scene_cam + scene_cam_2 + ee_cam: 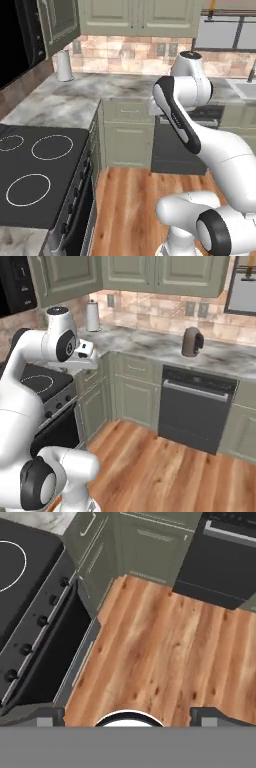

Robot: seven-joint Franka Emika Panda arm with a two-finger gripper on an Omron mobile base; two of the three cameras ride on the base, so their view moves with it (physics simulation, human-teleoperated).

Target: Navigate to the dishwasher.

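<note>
One stretch of bare wood floor (pixel 165 652) is all that lies between the robot and the dishwasher (pixel 196 408), and that gap is what the drive turns on. From the hand, the dishwasher sits ahead and off to the right: in the hand view its dark front fills the upper right corner, with the range (pixel 30 612) running down the left side. In the right base view it stands square in the middle of the far cabinet run, under the marble bench (pixel 150 346), right of the corner cabinets. In the left base view the arm (pixel 185 125) cuts across part of it, but much of the dark door and part of the handle still show.

The dishwasher is a flat, dark grey slab, as wide as a cabinet, with a long silver bar handle (pixel 197 390) running level across its upper part and a black control strip above that. Its long line runs side to side, parallel to the bench edge. The door looks closed. A brown kettle (pixel 192 342) stands on the bench just above it, and a paper towel roll (pixel 92 316) is further left, near the corner.

The jaws (pixel 127 714) hold nothing; the two dark tips sit far apart at the bottom of the hand view, so they are spread wide, pointing down at the floor.

I'd judge the base needs to swing right and roll forward, keeping clear of the range on its left, until it faces the door head-on.
</note>
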